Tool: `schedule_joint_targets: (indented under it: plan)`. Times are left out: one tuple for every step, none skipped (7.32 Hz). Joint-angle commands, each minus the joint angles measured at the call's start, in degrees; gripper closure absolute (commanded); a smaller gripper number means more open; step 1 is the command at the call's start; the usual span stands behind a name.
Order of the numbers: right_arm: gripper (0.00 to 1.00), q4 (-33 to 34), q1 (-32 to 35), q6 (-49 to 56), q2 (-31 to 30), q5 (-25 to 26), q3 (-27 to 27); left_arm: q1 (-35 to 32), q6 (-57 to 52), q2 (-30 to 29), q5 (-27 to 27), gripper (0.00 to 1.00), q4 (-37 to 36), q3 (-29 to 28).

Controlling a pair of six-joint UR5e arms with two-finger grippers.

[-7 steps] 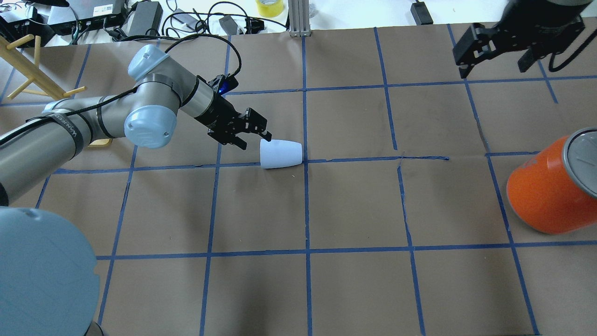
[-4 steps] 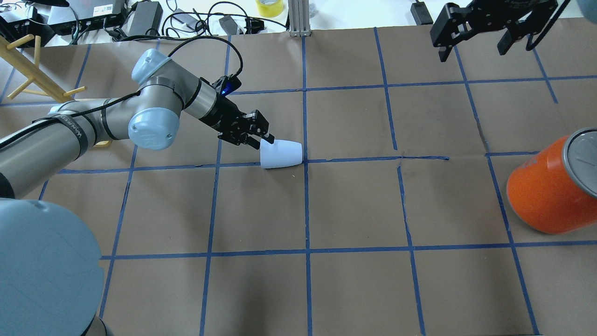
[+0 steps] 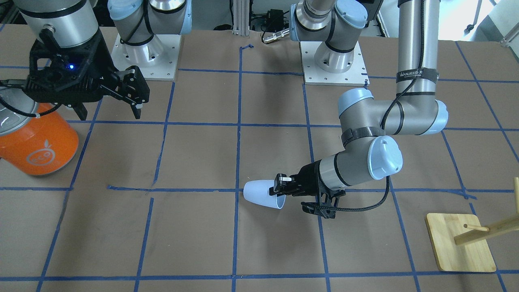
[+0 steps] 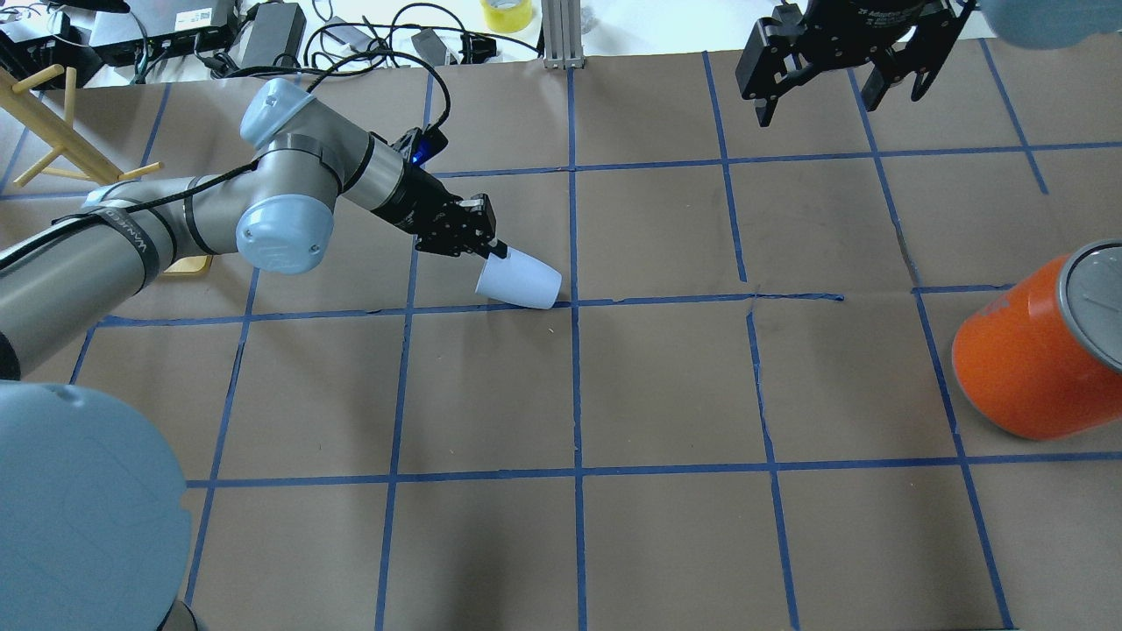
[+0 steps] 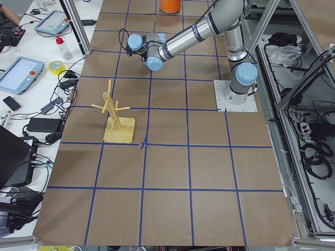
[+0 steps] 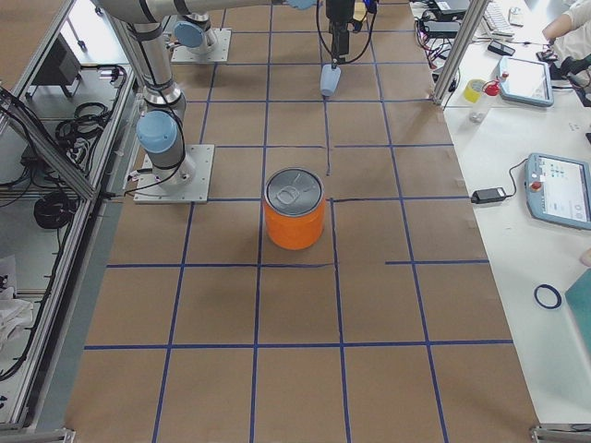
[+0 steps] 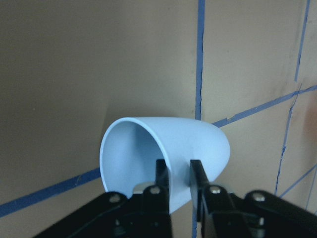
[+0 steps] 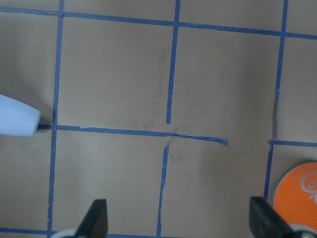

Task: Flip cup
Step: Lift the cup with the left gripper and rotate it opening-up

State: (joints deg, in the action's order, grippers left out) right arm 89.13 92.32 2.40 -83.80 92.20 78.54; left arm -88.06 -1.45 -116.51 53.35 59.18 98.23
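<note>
The pale blue-white cup (image 4: pixel 524 280) lies tilted near the table's middle, its mouth toward my left gripper (image 4: pixel 496 253). That gripper is shut on the cup's rim. In the left wrist view one finger (image 7: pixel 161 174) is inside the mouth and the other outside the cup (image 7: pixel 198 144) wall. The cup (image 3: pixel 256 193) and left gripper (image 3: pixel 279 190) also show in the front view. I cannot tell whether the cup's base touches the paper. My right gripper (image 4: pixel 837 83) is open and empty, high over the far right of the table; its wrist view catches the cup's base (image 8: pixel 17 121).
A big orange can (image 4: pixel 1030 359) with a silver lid stands at the right edge, also in the front view (image 3: pixel 38 144). A wooden peg rack (image 4: pixel 53 123) on a board (image 3: pixel 460 243) stands at the far left. Cables and boxes lie beyond the far edge.
My left gripper has closed on the cup's rim and swung the cup, so its base now points down-right. My right gripper has moved left along the far edge.
</note>
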Motion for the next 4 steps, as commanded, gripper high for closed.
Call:
schedule_joint_targets:
  plan:
    - [0.00, -5.6, -1.4, -0.6, -0.2, -2.4, 0.5, 0.1, 6.0, -0.2, 0.8, 1.00, -2.5, -5.8]
    - [0.00, -5.2, -1.4, -0.6, -0.9, -2.6, 0.6, 0.3, 5.9, -1.0, 0.9, 1.00, -1.6, -8.8]
    - [0.00, -3.5, -1.3, -1.0, -1.4, -2.0, 0.6, 0.4, 5.1, -1.1, 5.1, 1.00, -1.5, -11.5]
    - [0.00, -3.2, -1.3, -2.0, -1.6, -1.9, 0.6, 0.4, -3.0, -1.1, 12.3, 1.00, -1.4, -13.0]
